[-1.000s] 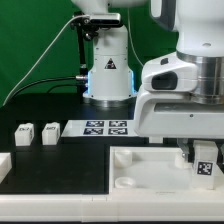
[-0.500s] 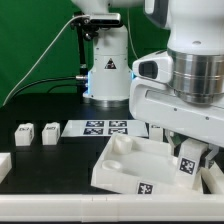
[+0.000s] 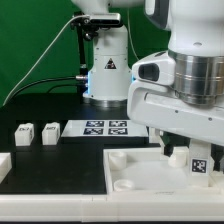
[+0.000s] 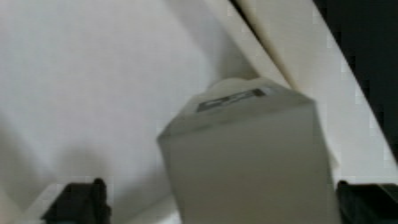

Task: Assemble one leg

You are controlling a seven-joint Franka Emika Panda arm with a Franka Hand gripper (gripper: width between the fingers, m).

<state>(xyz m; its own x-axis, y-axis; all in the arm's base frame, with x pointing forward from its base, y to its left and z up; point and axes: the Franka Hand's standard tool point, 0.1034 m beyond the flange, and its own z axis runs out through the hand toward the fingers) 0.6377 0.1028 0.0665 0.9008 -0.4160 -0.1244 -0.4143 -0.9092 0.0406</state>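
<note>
A leg [image 3: 201,164], a small white post with a black-and-white tag, stands upright on the large flat white piece [image 3: 140,172] near the exterior view's right edge. My gripper [image 3: 193,149] is right above it, with a finger on each side. In the wrist view the leg [image 4: 246,150] fills the middle between the two dark fingertips [image 4: 75,201]. White surface shows between one fingertip and the leg, so the jaws stand open around it. My gripper [image 4: 219,206] holds nothing else. Two more legs [image 3: 22,134] [image 3: 49,132] lie at the left.
The marker board [image 3: 106,127] lies behind the large white piece, in front of the arm's base [image 3: 108,75]. Another white part [image 3: 3,165] shows at the left edge. The large white piece has recessed pockets [image 3: 124,160].
Half a second ago the large white piece was tilted up at its left side. It now lies flat on the table again, as it did one second ago. The gripper stays over the leg.
</note>
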